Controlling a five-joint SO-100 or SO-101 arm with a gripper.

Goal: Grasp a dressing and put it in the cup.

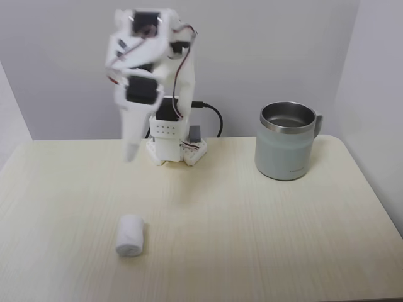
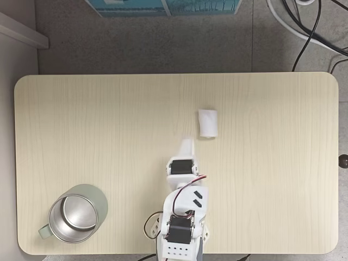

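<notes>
On cup [image 1: 285, 151]: small dark lettering, unreadable; dressing [image 1: 130, 235] apart.

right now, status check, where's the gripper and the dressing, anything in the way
Gripper raised above the table, carrying nothing, jaw state unclear. Dressing lying on its side on the table, untouched. Cup upright, empty, well apart. Nothing between gripper and dressing.

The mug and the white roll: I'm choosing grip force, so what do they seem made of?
The mug looks like metal: a shiny steel rim and interior, with a matte pale grey-green coating outside, so probably rigid and smooth. The white roll looks like soft gauze or fabric: matte, slightly fuzzy edges, no shine, so likely compressible.
</notes>
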